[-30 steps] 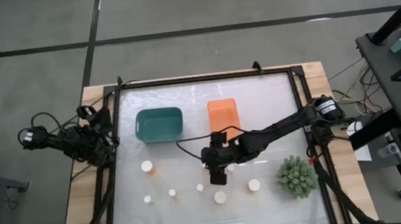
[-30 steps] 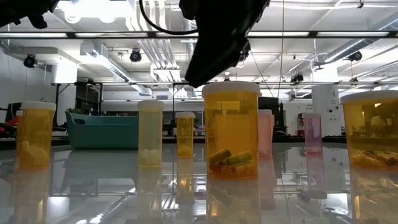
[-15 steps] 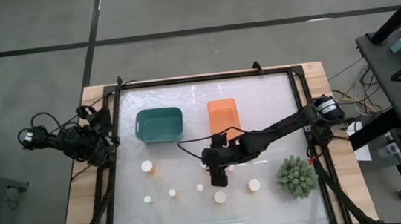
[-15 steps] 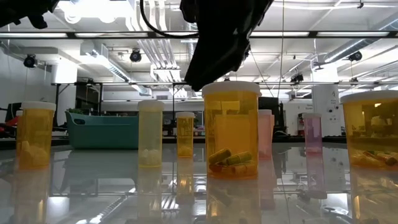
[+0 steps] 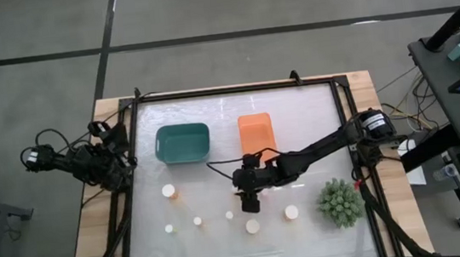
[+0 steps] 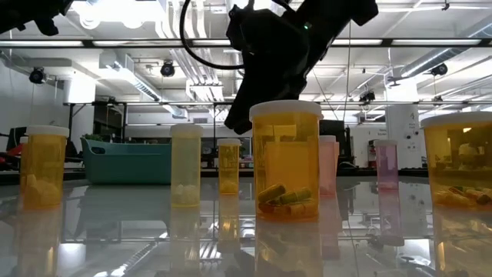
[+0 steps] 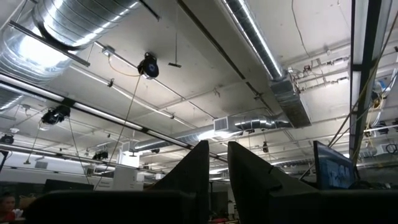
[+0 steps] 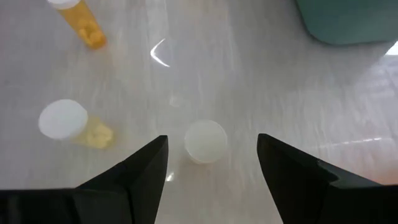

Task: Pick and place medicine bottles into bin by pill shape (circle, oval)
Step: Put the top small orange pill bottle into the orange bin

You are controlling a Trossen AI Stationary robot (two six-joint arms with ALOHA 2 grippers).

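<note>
Right gripper (image 5: 250,204), fingers spread, table centre above white-capped bottle (image 8: 205,141); bare table (image 5: 299,130) toward 1 o'clock. Left gripper (image 5: 128,160) clenched, 9 o'clock edge.

Spiky green plant (image 5: 340,202) near table's (image 5: 300,138) right front corner (upright); monitor (image 7: 329,173) in room behind.

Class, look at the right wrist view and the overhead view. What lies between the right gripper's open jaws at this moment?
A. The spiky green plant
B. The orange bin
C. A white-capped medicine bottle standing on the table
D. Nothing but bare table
C. The right wrist view shows the right gripper with its jaws spread wide above a white-capped medicine bottle, not gripping it; the overhead view places that gripper over the bottles at mid-table.
</note>
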